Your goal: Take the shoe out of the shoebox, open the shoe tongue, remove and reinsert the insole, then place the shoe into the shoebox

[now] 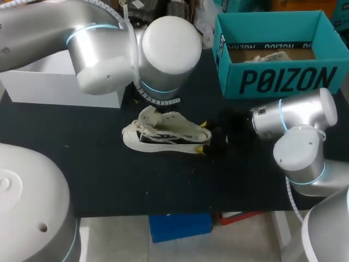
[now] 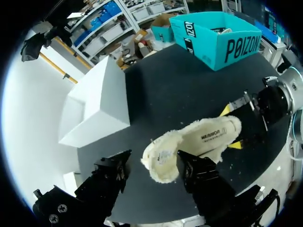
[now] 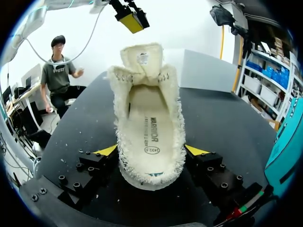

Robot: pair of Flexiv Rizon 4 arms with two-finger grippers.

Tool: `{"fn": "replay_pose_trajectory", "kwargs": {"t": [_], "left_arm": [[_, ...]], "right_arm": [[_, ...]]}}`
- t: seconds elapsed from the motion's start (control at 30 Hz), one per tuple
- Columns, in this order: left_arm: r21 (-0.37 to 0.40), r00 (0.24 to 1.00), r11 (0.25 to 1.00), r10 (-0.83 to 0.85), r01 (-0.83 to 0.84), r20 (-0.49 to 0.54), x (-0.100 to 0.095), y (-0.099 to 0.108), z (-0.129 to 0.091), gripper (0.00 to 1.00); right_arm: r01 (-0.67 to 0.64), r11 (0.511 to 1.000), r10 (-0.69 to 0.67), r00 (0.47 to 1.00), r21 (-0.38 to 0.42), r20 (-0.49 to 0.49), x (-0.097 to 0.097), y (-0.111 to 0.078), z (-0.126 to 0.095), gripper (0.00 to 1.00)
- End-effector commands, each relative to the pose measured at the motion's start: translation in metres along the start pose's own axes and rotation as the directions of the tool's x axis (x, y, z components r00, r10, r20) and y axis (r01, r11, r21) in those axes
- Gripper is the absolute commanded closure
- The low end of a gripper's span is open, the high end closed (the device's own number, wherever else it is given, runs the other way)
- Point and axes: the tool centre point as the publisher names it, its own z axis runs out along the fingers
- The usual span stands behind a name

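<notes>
A cream canvas shoe with frayed edges lies on the black table, toe to the left. Its tongue stands folded up and forward, and the insole shows inside. My right gripper holds the heel, one yellow tip pressed on each side. My left gripper hangs over the toe and tongue. Its fingers stand apart: both are clear of the shoe. One of the left gripper's yellow tips shows above the tongue in the right wrist view. The teal shoebox stands open at the back right.
A white box sits at the back left, close behind my left arm. The other cream shoe lies inside the shoebox. Bare black table stretches in front of the shoe.
</notes>
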Motion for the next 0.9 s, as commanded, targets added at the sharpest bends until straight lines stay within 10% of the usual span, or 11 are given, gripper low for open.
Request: {"fn": "replay_pose_trajectory", "kwargs": {"t": [0.03, 0.1, 0.17, 0.77, 0.83, 0.9], "left_arm": [[0.533, 0.759, 0.742, 0.599, -0.407, -0.255, 0.012, -0.004, -0.006, 1.00], [0.553, 0.692, 0.700, 0.666, -0.452, -0.277, 0.026, -0.011, -0.006, 1.00], [0.397, 0.750, 0.768, 0.615, -0.502, -0.242, 0.038, -0.024, -0.001, 1.00], [0.397, 0.750, 0.768, 0.615, -0.502, -0.242, 0.038, -0.024, -0.001, 1.00], [0.209, 0.629, 0.726, 0.677, -0.655, -0.382, 0.044, -0.021, 0.012, 1.00], [0.229, 0.563, 0.716, 0.673, -0.660, -0.480, 0.045, -0.021, 0.010, 1.00]], "right_arm": [[-0.001, 1.000, 0.001, 1.000, 0.000, 0.002, 0.000, -0.003, 0.001, 1.00], [-0.001, 1.000, 0.001, 1.000, 0.000, 0.002, 0.000, -0.003, 0.001, 1.00], [-0.001, 1.000, 0.001, 1.000, 0.000, 0.002, 0.000, -0.003, 0.001, 1.00], [-0.001, 1.000, 0.001, 1.000, 0.000, 0.002, 0.000, -0.003, 0.001, 1.00], [-0.001, 1.000, 0.001, 1.000, 0.000, 0.002, 0.000, -0.003, 0.001, 1.00], [-0.001, 1.000, 0.001, 1.000, 0.000, 0.002, 0.000, -0.003, 0.001, 1.00]]}}
